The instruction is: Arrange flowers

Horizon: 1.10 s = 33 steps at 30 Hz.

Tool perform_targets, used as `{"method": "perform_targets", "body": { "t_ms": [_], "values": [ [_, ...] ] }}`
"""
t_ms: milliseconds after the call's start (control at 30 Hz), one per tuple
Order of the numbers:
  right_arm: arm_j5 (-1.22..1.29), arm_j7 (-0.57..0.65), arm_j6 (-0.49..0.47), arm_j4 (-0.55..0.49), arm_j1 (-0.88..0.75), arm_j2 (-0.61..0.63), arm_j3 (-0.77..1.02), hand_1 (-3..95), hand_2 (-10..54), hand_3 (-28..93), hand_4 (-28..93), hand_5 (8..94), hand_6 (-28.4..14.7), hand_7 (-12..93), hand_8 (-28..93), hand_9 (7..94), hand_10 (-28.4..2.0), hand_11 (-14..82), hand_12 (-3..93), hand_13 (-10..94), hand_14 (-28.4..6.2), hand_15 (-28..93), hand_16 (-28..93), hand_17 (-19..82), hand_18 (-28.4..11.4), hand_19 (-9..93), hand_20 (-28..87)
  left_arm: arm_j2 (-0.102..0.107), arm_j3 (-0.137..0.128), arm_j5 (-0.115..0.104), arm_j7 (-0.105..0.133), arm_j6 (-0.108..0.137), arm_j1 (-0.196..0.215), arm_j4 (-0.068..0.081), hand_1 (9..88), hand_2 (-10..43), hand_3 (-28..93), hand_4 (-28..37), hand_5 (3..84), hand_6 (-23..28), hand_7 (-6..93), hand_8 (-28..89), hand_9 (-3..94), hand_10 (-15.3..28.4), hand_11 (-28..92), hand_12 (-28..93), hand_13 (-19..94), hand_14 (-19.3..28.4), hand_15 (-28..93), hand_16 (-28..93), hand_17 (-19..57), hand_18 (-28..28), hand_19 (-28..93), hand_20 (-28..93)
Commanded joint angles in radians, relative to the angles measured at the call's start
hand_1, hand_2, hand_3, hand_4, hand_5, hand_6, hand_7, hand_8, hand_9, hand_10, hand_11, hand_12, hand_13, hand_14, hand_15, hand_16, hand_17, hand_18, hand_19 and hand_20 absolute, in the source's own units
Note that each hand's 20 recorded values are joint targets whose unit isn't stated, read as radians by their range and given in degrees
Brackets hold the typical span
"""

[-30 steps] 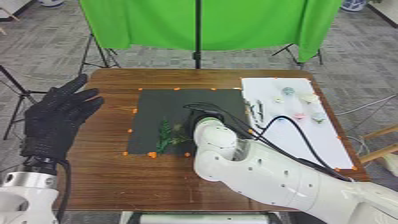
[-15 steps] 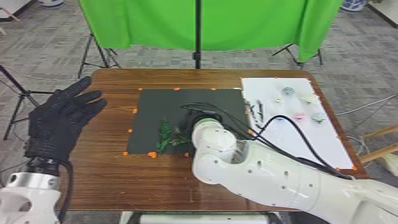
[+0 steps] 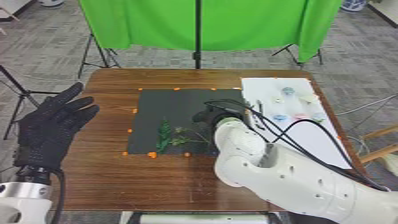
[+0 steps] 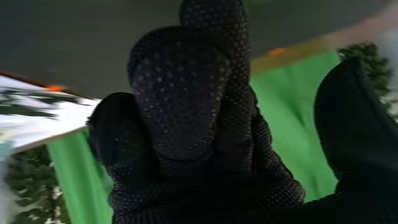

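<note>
In the head view my right hand (image 3: 210, 116) is over the right part of the dark mat (image 3: 173, 102). A long green leafy stem (image 3: 164, 136) and a branching green sprig (image 3: 182, 138) lie side by side on the mat's near part. Several small pale, pink and blue flowers (image 3: 289, 91) rest on the white sheet (image 3: 311, 137), with green stems (image 3: 258, 107) along its left edge. My left hand (image 3: 55, 120) is raised off the table's left side, fingers extended. In the right wrist view my right hand (image 4: 178, 100) has its fingers extended, thumb apart, nothing between them.
Orange markers (image 3: 152, 155) edge the mat and sheet on the brown wooden table (image 3: 142, 187). Black cables loop along the right arm, over the white sheet. A green cloth (image 3: 151, 25) hangs on a stand behind the table.
My right hand and arm have moved right, uncovering more of the branching sprig and a blue flower on the sheet. My left hand has shifted slightly left.
</note>
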Motion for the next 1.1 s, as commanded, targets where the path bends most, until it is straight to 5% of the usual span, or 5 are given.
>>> {"method": "perform_targets", "body": {
  "t_ms": [33,467,1100],
  "values": [
    [0.077,0.013,-0.073,-0.009,-0.052,0.056,0.038,20.7,8.3,69,-20,68.8,-11.0,11,-10,91.9,-15.9,24.9,16.2,92,-5.9,53,19,60,-20.3,93,28,-0.012,0.000,0.005,0.008,0.018,0.021,-0.004,19.9,8.4,77,-28.3,37.1,10.3,11.0,-8,32.3,20.7,31,11,22,27.4,57,-11,-10.1,22.5,55,14],
    [0.109,-0.024,-0.139,-0.085,-0.068,0.051,0.013,18.5,11.4,69,-19,74.8,-10.9,12,-10,93.3,-16.3,25.2,16.3,93,-6.4,53,19,60,-20.8,93,29,-0.018,-0.012,0.003,0.010,0.025,0.042,-0.012,19.8,8.4,77,-28.3,37.0,10.3,11.0,-8,32.1,20.8,31,11,22,27.4,57,-11,-10.1,22.4,55,14],
    [0.091,-0.085,-0.130,-0.130,-0.034,0.023,-0.047,17.5,12.0,68,-18,75.2,-9.7,13,-10,93.2,-16.2,25.2,16.6,92,-6.5,53,19,60,-21.0,93,29,-0.016,0.004,0.008,-0.016,0.024,0.013,-0.006,20.1,8.2,78,-28.3,37.0,10.6,10.3,-8,30.8,20.9,32,10,21,26.7,57,-12,-10.1,21.8,54,15]
  ]
}}
